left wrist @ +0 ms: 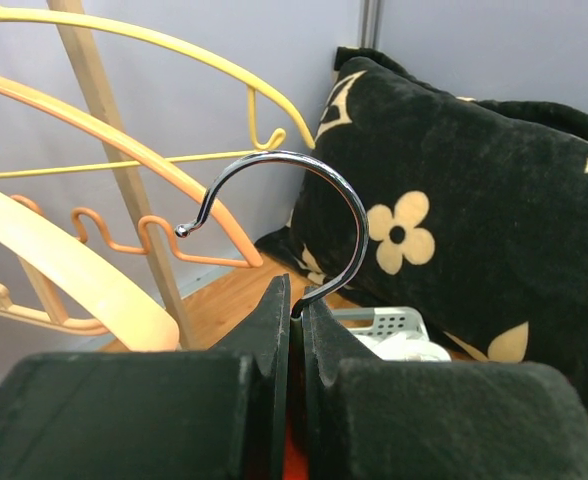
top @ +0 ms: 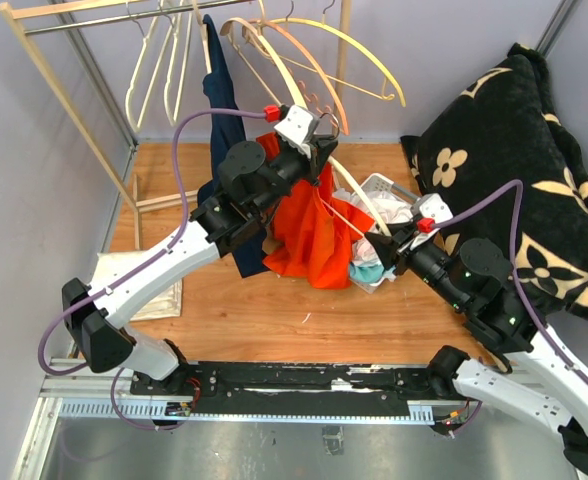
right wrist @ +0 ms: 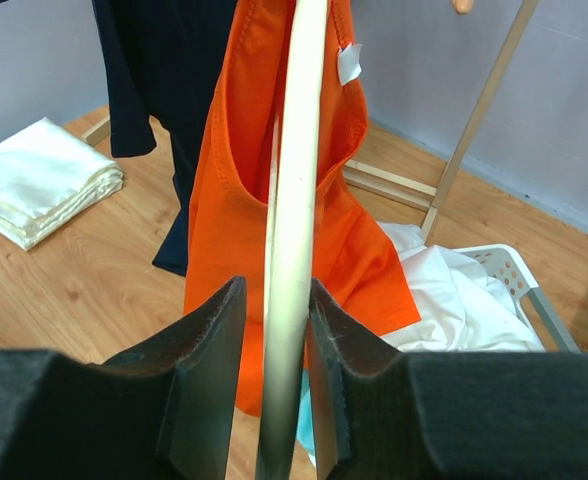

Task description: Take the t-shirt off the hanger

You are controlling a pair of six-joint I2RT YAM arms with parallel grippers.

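An orange t-shirt (top: 309, 235) hangs on a cream hanger with a chrome hook (left wrist: 346, 195), held in mid-air above the wooden floor. My left gripper (top: 321, 140) is shut on the base of the hook, jaws pressed together in the left wrist view (left wrist: 296, 308). My right gripper (top: 394, 240) is closing around the hanger's cream arm (right wrist: 294, 150) below the shirt's neck. In the right wrist view the arm runs between my fingertips (right wrist: 276, 285), and the orange shirt (right wrist: 359, 250) drapes to both sides of it.
A wooden rack (top: 34, 60) at the back holds several empty hangers (top: 304, 50) and a navy garment (top: 220, 95). A white basket (top: 382, 187) of clothes stands behind the shirt. A black flowered pillow (top: 514, 150) lies at the right, a folded white cloth (top: 134, 285) at the left.
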